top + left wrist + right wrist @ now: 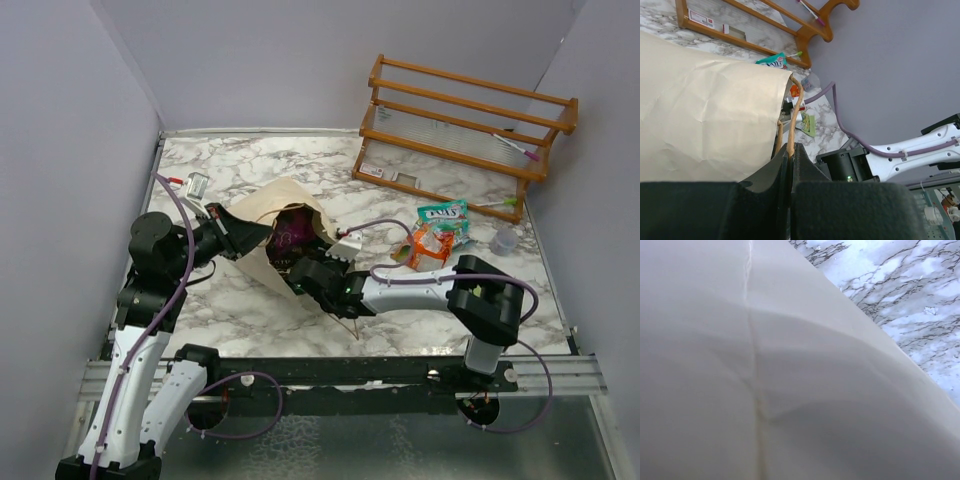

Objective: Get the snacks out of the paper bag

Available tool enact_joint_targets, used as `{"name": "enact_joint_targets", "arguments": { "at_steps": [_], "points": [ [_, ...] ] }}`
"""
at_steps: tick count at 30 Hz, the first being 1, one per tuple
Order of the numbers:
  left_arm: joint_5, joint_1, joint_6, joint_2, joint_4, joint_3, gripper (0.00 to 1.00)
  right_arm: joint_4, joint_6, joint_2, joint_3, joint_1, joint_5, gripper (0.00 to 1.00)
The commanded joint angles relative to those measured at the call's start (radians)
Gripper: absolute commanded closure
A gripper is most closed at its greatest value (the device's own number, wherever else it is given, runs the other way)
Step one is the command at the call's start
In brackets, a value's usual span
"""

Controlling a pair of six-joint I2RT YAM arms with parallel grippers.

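The cream paper bag (272, 203) lies on its side at the table's left, mouth facing right. A magenta-purple packet (292, 232) shows inside the mouth. My left gripper (790, 151) is shut on the bag's brown cord handle (793, 117) and holds the upper edge up. My right gripper (300, 270) is at the bag's lower lip; its fingers are hidden. The right wrist view shows mostly bag paper (765, 380). A green packet (443, 213) and an orange packet (430, 244) lie on the table to the right. A light-green packet (809, 124) lies near the mouth.
An orange wooden rack (465, 125) stands at the back right. A clear plastic cup (505, 241) stands right of the packets. The small grey object (197, 184) at the back left is part of my left arm. Grey walls close in the left, back and right sides.
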Motion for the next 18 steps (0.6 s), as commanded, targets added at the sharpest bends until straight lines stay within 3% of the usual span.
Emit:
{"name": "enact_joint_targets", "arguments": {
  "at_steps": [1, 5, 14, 18],
  "points": [
    [0.000, -0.007, 0.014, -0.012, -0.003, 0.028, 1.00, -0.064, 0.024, -0.041, 0.030, -0.010, -0.039, 0.99],
    [-0.005, -0.006, 0.019, -0.015, -0.014, 0.030, 1.00, -0.074, 0.009, -0.140, -0.033, -0.012, -0.093, 0.99],
    [-0.020, -0.007, 0.026, -0.018, -0.017, 0.012, 1.00, 0.169, -0.253, -0.381, -0.219, -0.010, -0.353, 0.99],
    [-0.013, -0.007, 0.019, -0.011, -0.004, 0.014, 1.00, 0.224, -0.347, -0.443, -0.246, -0.011, -0.401, 0.99]
  ]
}}
